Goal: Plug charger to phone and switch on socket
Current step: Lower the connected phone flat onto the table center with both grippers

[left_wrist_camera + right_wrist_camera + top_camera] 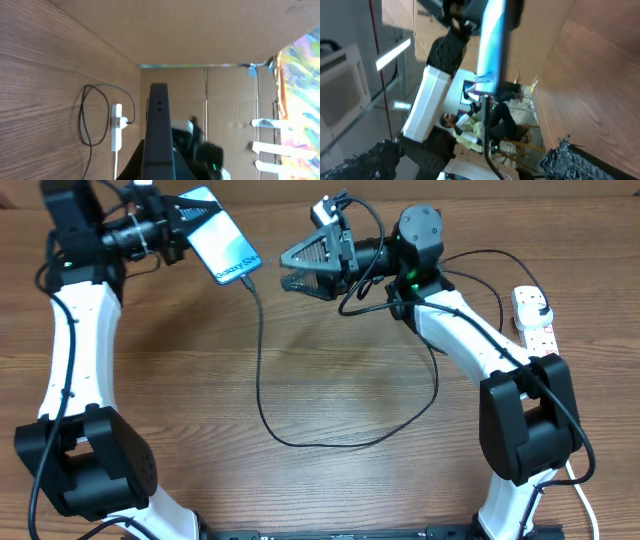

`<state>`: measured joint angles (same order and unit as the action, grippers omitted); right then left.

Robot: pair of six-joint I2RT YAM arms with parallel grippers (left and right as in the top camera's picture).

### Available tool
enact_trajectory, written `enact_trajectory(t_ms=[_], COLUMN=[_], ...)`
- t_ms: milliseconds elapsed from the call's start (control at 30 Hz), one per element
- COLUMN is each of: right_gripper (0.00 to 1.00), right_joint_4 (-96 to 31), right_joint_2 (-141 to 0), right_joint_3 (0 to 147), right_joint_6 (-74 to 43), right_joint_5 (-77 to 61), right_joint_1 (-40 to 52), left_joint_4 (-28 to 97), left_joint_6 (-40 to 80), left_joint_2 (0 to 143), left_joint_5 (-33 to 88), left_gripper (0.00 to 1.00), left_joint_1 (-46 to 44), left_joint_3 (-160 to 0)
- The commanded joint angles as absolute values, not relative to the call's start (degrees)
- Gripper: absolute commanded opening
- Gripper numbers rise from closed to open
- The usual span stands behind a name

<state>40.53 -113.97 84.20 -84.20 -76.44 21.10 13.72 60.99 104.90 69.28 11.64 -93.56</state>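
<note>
Overhead: left gripper [185, 225] clamped on phone [222, 246], charger [259, 350] looks seated. Right gripper [288, 268] jaws apart; next it presses the socket [537, 323] switch.

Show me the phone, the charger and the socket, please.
phone [222, 242], overhead view, middle of its lit screen.
charger [259, 370], overhead view, the black cable's straight run.
socket [543, 337], overhead view, its white body.
</note>
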Motion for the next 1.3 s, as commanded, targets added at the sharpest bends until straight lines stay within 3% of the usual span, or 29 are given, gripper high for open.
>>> enact_trajectory(t_ms=[0,167,233,367,500,600,667,1000,1267], right_gripper=[1.00,1.00,1.00,1.00,1.00,1.00,1.00,1.00,1.00], right_joint_4=[25.3,-18.4,-36.7,-53.7,-60.0,-60.6,-60.3,-59.0,-58.7], right_joint_2=[-112.5,-112.5,-112.5,-112.5,-112.5,-112.5,-112.5,-111.4,-111.4], right_joint_3=[84.8,84.8,84.8,84.8,84.8,84.8,84.9,84.9,84.9], right_joint_6=[-71.2,-48.2,-40.4,-38.7,-38.7,-38.7,-39.0,-39.1,-38.9], right_joint_5=[-75.0,-62.9,-49.2,-25.8,-12.1,-8.8,-8.4,-8.4,-8.6], right_joint_1=[17.4,15.2,15.2,15.2,15.2,15.2,15.2,15.2,15.3], left_joint_4=[13.3,13.3,13.8,22.2,46.2,54.3,55.2,47.4,42.8], left_joint_6=[57.6,46.6,42.2,34.8,19.8,15.4,15.4,21.5,23.0], left_joint_2=[103.5,103.5,103.5,103.5,103.6,104.4,105.4,126.2,129.0], left_joint_5=[76.6,83.4,85.7,81.8,56.6,39.5,35.0,40.5,39.6], left_gripper=[0.04,0.04,0.04,0.04,0.04,0.04,0.04,0.04,0.04], left_joint_1=[11.8,11.6,11.6,11.4,7.4,1.8,-1.5,-11.1,-11.3], left_joint_3=[-94.5,-94.5,-94.5,-94.5,-94.5,-94.1,-93.4,-91.4,-91.4])
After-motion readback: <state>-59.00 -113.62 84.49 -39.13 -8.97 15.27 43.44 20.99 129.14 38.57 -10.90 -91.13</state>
